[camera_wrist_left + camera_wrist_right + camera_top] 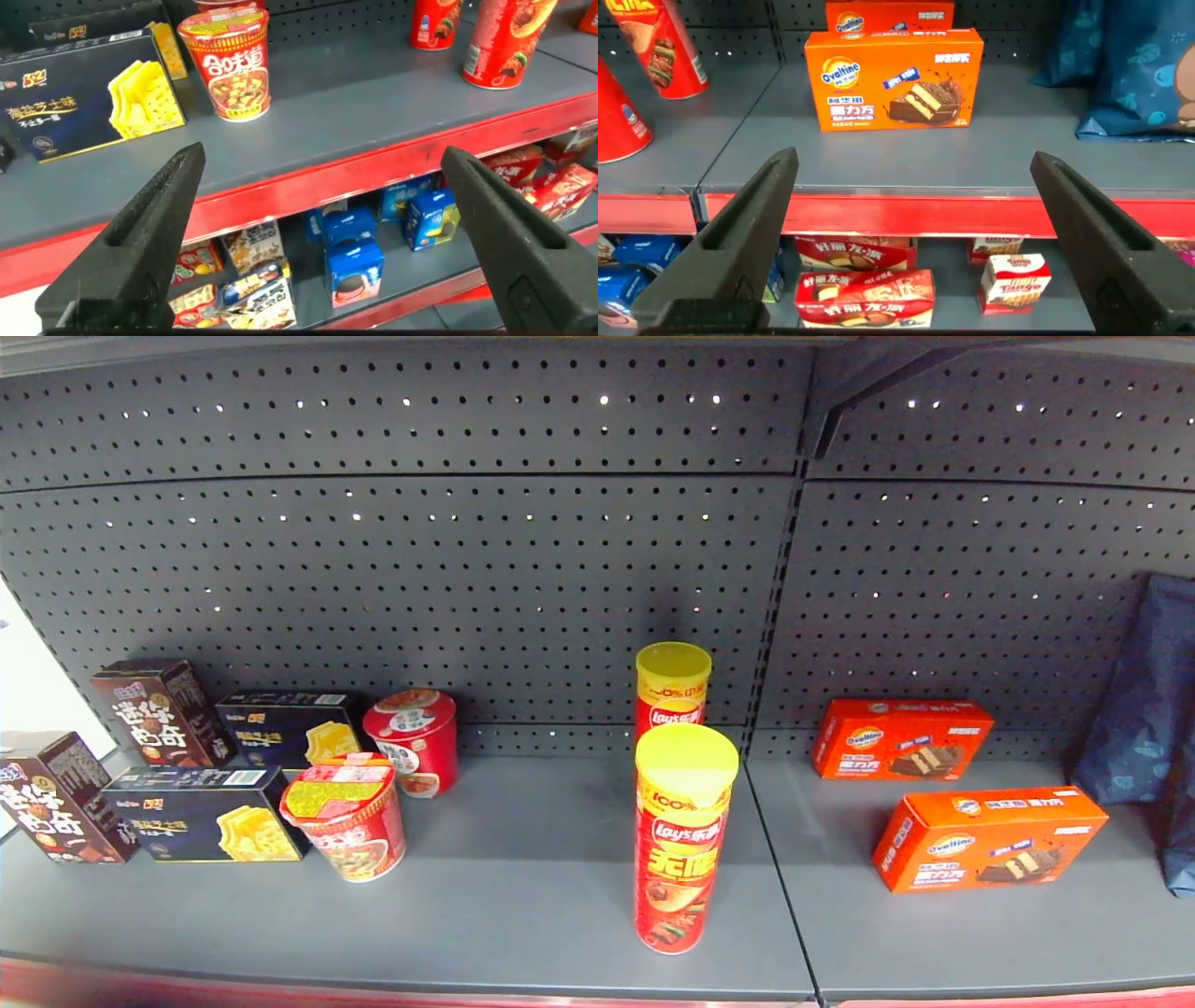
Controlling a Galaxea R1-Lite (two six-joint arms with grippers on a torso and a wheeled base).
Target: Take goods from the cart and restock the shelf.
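Shelf (523, 896) ahead of the empty, spread left gripper (322, 154) and right gripper (915, 157) holds a tall chip can (684, 840) that could topple if brushed.

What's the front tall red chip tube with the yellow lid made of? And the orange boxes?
The front chip tube looks like glossy printed cardboard, judging by its stiff round wall and sheen. Its yellow lid looks like smooth plastic, though that is a guess. The orange boxes look like thin printed cardboard, with sharp folded edges.
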